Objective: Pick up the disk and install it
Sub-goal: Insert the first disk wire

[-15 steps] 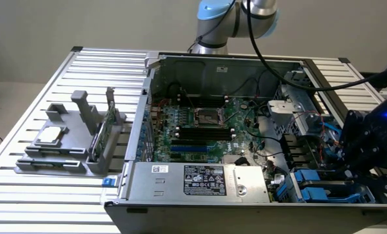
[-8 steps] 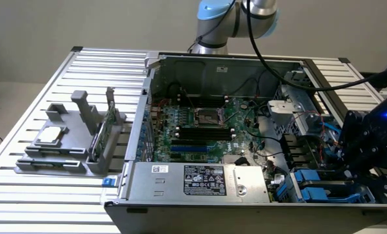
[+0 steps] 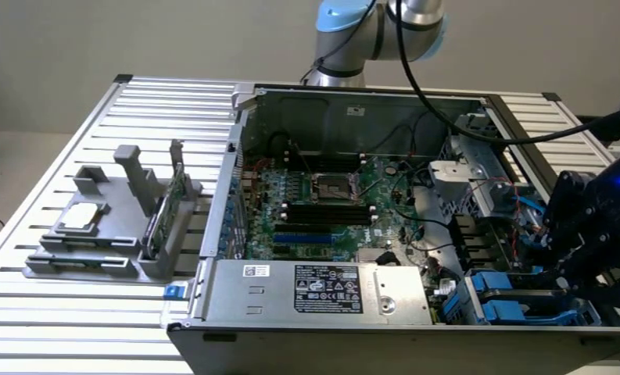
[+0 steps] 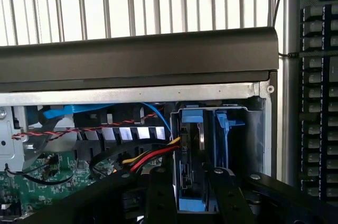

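The gripper (image 4: 193,195) is seen closest, with its two black fingers (image 4: 161,195) set on either side of the disk (image 4: 191,166); the disk seems to be gripped by its edges, so it can be kept straight. The disk is stood on its edge inside the drive bay (image 4: 232,145) at the corner of the computer case (image 4: 137,57), between blue rails, so it appears to be nearly in place. Farther off, coloured wires (image 4: 150,156) are seen just beside it; behind the case, a slatted table (image 4: 132,2) is seen.

Disk (image 4: 191,182) – blue plastic rails, bare metal case (image 3: 341,105), ribbed metal table (image 3: 49,312)
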You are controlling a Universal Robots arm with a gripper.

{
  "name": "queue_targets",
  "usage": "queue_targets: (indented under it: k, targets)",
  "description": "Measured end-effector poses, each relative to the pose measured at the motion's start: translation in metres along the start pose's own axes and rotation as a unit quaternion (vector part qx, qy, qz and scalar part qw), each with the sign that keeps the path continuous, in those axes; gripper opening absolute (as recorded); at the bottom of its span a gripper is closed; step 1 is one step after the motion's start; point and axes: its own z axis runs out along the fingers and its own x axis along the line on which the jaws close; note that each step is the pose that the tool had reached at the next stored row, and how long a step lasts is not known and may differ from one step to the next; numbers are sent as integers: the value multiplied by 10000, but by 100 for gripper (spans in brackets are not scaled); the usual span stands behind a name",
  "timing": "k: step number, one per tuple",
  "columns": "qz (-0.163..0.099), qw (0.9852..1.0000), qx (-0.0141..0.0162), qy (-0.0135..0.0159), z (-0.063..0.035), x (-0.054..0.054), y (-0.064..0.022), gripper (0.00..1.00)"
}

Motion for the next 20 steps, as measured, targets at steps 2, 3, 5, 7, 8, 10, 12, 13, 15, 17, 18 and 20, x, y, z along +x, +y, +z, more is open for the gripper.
queue_targets:
  k: [2, 3, 5, 7, 8, 10, 12, 13, 15, 17, 18, 20]
  targets:
    - [0, 10000, 0, 0, -65, 7, -1, 32]
    - [0, 10000, 0, 0, -102, 11, -3, 32]
    - [-1, 10000, 0, 0, -184, 19, -13, 32]
    - [-5, 10000, 1, 0, -244, 23, -47, 32]
    - [-11, 10000, 1, -1, -261, 24, -71, 32]
    - [-30, 10000, 3, 0, -281, 23, -116, 32]
    - [-51, 10000, 6, 0, -296, 22, -157, 32]
    - [-61, 10000, 6, -1, -306, 22, -177, 32]
    - [-78, 10000, 8, -1, -322, 21, -222, 32]
    - [-94, 10000, 10, -1, -332, 19, -271, 32]
    - [-101, 9999, 11, -2, -334, 17, -295, 32]
    - [-116, 9999, 12, -1, -334, 15, -341, 32]
